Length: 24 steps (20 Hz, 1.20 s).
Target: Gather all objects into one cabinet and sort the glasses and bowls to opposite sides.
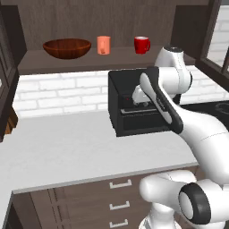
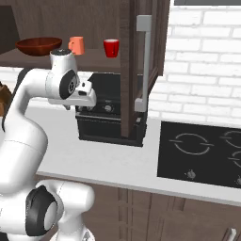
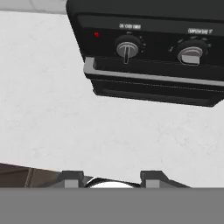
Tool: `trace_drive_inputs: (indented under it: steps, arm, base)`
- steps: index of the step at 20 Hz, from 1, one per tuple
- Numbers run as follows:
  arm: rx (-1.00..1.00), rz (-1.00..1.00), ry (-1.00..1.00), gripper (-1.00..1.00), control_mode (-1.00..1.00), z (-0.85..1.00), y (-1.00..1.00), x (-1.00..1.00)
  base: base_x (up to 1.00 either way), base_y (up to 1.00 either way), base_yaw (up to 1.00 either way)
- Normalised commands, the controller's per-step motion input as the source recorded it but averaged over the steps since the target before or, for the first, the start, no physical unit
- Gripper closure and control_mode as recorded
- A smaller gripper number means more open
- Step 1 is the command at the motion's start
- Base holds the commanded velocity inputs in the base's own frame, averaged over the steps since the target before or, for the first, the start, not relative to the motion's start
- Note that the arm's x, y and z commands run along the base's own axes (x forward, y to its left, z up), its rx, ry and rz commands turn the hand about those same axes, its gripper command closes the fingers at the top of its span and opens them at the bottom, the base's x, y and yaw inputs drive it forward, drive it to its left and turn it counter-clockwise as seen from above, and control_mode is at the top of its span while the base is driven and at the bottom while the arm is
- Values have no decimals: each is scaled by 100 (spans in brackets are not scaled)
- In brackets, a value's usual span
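Gripper (image 3: pixel 113 179) fingers stood spread and empty, aimed down at the white surface (image 3: pixel 52 100) before the black toaster oven (image 3: pixel 153 57), evidently between grasps. On the cabinet shelf (image 1: pixel 89 60) above and behind it sat the bowl (image 1: pixel 67 48) at left, orange tumbler (image 1: pixel 103 45) and red mug (image 1: pixel 142 45) rightward.

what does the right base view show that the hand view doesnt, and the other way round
The right base view alone shows the cabinet shelf with the reddish-brown bowl, orange tumbler and red mug, the open cabinet door and the black cooktop.

The hand view alone shows the gripper's fingertips apart with nothing between them, and the oven's two knobs and red light up close.

Both show the black toaster oven and the white counter.
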Motion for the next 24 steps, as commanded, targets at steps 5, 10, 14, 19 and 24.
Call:
trace_drive_inputs:
  steps: [5,10,14,19,24]
  arm:
    - [-5,1,-3,-100,-100,0,18,0]
    - [5,11,-61,-100,-100,12,0,-84]
    - [13,8,-56,-100,-100,44,-14,-94]
    - [4,2,-11,-100,-100,6,-2,-57]
    - [0,0,-2,-100,-100,0,0,-7]
  base:
    - [0,0,0]
    - [0,0,0]
    - [0,0,0]
    - [0,0,0]
    - [0,0,0]
